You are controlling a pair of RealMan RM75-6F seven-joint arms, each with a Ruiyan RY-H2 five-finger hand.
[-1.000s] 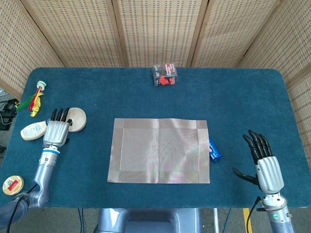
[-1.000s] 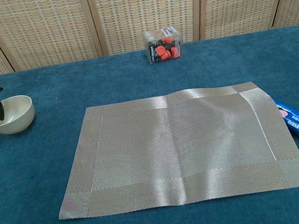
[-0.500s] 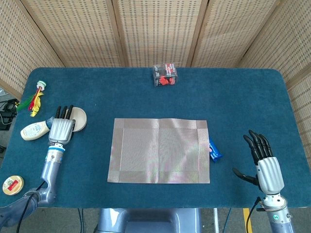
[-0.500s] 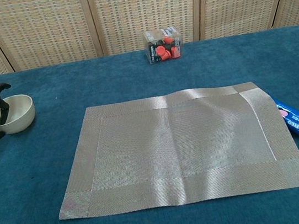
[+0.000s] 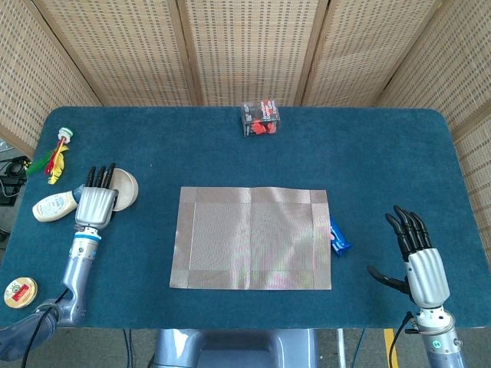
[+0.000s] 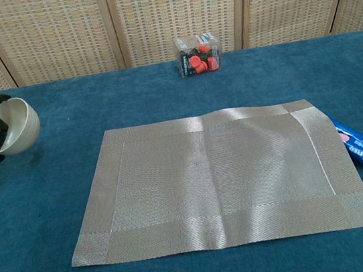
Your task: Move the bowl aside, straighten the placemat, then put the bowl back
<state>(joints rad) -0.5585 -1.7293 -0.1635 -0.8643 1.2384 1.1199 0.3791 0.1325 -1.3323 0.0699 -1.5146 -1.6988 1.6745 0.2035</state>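
Now my left hand (image 5: 96,202) has its fingers curled over the rim of the bowl (image 6: 12,126), which rides tilted and clear of the table (image 5: 383,153) at the far left, well apart from the placemat (image 5: 252,238). I judge this to be the last step: the placemat lies flat and about square to the table edge, so the bowl is due back on it. Next I need to carry the bowl right, level it over the middle of the placemat, lower it until it sits, then loosen the fingers without dragging the weave. My right hand (image 5: 418,261) hovers spread and empty near the front right corner, beside the blue packet (image 5: 338,238).
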